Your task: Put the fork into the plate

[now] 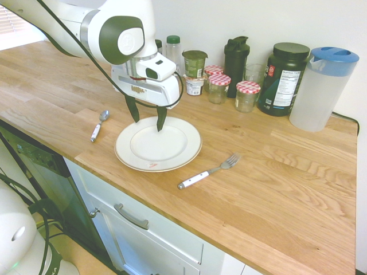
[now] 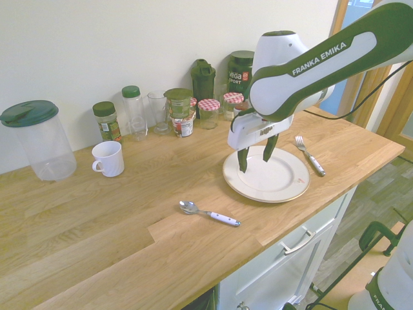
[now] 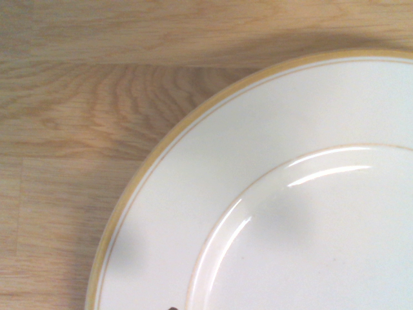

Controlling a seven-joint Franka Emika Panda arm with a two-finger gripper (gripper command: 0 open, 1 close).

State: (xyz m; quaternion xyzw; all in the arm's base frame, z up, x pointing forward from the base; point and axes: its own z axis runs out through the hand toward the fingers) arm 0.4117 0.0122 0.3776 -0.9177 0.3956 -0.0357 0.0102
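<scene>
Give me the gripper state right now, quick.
Gripper: open, fingers spread and holding nothing, hovering above the plate. The fork lies on the countertop beside the plate.

Plate (image 3: 271, 194) cut off by the wrist view's edges; jar labels (image 1: 194, 86) too small to read

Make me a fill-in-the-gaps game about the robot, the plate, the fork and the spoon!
1. The gripper hangs above the plate with its fingers ____.
2. The fork lies on the wooden ____, not on the plate.
3. The plate has ____ lying on it.
4. The spoon and the fork lie on ____ sides of the plate.

Missing words: open; counter; nothing; opposite
</scene>
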